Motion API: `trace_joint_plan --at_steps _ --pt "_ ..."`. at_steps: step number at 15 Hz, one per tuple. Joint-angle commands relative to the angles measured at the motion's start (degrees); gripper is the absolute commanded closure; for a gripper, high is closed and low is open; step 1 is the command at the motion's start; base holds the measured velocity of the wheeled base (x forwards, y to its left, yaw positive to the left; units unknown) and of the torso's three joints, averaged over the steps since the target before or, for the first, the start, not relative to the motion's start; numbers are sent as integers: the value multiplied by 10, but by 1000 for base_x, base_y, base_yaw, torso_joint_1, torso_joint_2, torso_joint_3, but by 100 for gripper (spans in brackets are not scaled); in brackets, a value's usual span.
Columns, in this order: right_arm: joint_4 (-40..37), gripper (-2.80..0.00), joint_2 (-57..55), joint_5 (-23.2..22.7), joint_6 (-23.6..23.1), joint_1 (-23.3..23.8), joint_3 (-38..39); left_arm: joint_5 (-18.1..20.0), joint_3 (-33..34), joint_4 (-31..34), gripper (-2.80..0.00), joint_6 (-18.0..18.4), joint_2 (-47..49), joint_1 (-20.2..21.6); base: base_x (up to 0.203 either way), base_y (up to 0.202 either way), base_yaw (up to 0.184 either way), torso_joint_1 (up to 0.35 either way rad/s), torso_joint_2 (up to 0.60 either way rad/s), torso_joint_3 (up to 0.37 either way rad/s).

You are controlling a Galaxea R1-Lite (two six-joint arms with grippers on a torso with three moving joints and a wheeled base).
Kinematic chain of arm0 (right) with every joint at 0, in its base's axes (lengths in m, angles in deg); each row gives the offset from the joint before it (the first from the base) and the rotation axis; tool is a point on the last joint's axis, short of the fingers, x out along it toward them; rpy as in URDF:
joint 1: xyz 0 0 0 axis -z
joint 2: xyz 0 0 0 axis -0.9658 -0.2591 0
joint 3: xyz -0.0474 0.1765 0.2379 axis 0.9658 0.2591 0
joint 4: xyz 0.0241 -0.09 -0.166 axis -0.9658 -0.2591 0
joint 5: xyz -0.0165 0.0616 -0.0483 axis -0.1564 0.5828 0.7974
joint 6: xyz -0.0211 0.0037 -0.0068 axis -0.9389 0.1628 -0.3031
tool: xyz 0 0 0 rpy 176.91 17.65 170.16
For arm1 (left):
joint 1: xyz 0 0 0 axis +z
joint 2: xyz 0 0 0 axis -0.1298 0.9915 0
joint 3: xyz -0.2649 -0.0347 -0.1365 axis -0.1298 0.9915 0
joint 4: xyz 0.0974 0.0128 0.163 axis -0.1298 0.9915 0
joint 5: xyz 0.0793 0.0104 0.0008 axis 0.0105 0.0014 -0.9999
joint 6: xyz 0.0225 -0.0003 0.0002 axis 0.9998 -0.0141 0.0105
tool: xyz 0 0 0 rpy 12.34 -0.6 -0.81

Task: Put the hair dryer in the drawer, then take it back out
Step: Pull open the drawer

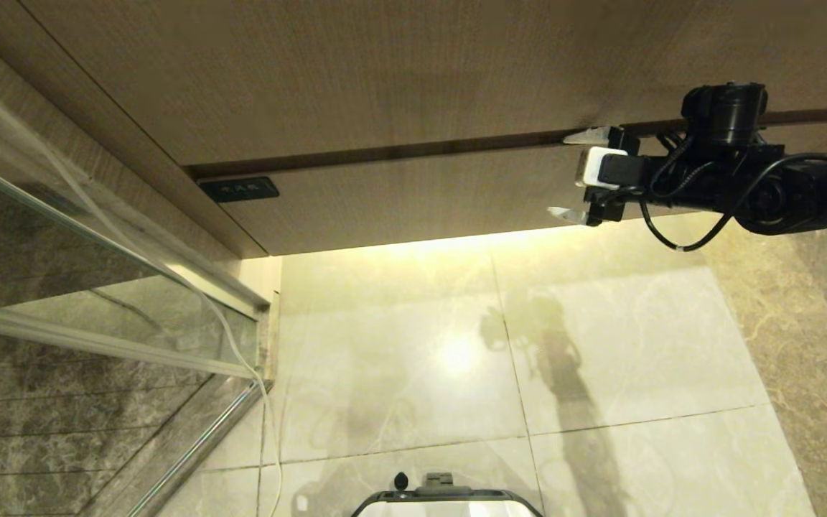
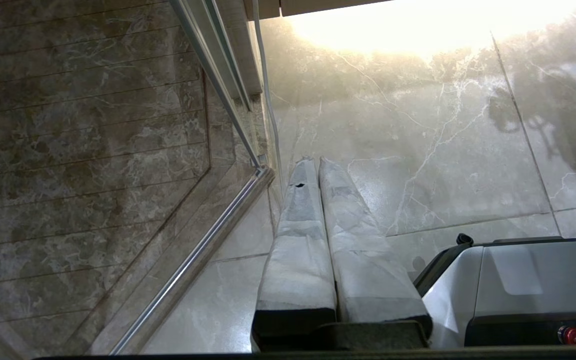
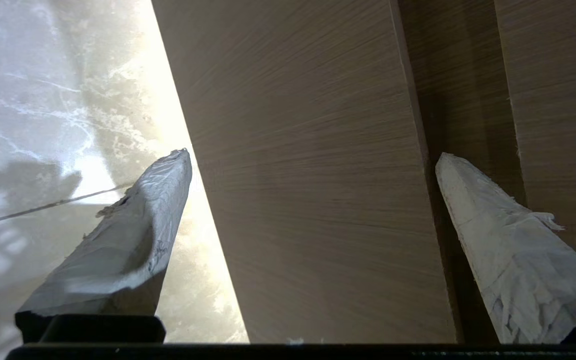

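Observation:
The drawer [image 1: 413,201] is a wide, shallow wood-grain front with a small dark label [image 1: 238,189] at its left corner, and it sits closed under the cabinet. My right gripper [image 1: 561,174] is open, with nothing held, and points at the drawer's right part. One fingertip is by the dark gap above the front and the other is past its lower edge. In the right wrist view the drawer [image 3: 308,175] fills the space between the right gripper [image 3: 313,155] fingers. My left gripper [image 2: 316,162] hangs shut over the floor. The hair dryer is out of view.
A taller plain wood-grain panel [image 1: 356,79] sits above the drawer. A glass shower door [image 1: 83,287] with a metal frame stands at the left. Glossy marble floor [image 1: 600,345] lies below, lit from under the cabinet. My base [image 1: 446,502] shows at the bottom edge.

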Motion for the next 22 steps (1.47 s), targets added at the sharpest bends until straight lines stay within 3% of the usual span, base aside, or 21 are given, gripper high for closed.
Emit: trace_joint_plan --at_steps 1,6,10,14,22 --pt "0 -280 -27 -1 -4 0 -16 0 1 0 0 0 0 0 0 0 0 0 0 0" --pt "-6 -280 -54 4 2 2 -41 0 1 0 0 0 0 0 0 0 0 0 0 0" --pt "-71 -280 -44 16 5 5 -37 0 1 0 0 0 0 0 0 0 0 0 0 0" --pt "-156 -280 -23 72 56 8 -41 0 1 0 0 0 0 0 0 0 0 0 0 0" --pt "-173 -280 9 89 57 8 6 0 1 0 0 0 0 0 0 0 0 0 0 0"
